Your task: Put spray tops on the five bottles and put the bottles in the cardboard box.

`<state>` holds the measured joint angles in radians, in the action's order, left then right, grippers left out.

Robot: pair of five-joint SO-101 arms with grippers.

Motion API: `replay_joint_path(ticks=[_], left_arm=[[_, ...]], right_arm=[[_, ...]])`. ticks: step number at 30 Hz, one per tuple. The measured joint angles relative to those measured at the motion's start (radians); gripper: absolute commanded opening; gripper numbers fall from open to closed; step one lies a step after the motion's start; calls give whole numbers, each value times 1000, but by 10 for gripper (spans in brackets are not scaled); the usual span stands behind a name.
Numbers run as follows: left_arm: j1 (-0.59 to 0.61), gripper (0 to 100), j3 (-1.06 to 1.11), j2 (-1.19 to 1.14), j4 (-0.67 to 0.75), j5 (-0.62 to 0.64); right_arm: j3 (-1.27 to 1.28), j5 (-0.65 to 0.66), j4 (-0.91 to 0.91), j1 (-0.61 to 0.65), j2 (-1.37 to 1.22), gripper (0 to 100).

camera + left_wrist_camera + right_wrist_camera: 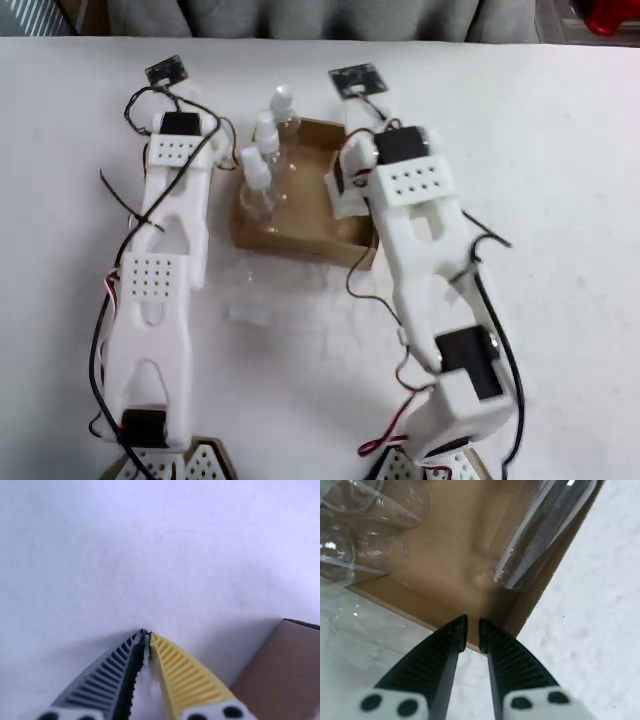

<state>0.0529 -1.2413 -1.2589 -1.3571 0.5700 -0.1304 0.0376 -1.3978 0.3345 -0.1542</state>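
The left pincer (146, 635) is closed, its grey and yellow tips meeting over bare desk (150, 540), just beside a corner of the cardboard box (285, 670). The right pincer (472, 627) is all but closed on nothing, above another corner of the box. Inside, a clear bottle (545, 530) sits against the wall by that corner. The box stands mid-desk, toward the far edge, between the arms. Three bottles with spray tops (267, 140) stand upright along the side nearest the left arm.
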Motion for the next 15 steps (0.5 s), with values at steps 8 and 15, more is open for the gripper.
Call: replay_joint_path(ticks=[8, 15], left_arm=[[0, 24, 0, 0, 0, 0], [0, 24, 0, 0, 0, 0]], right_arm=[[2, -6, 89, -3, -98, 16], [2, -6, 103, -3, -112, 16]])
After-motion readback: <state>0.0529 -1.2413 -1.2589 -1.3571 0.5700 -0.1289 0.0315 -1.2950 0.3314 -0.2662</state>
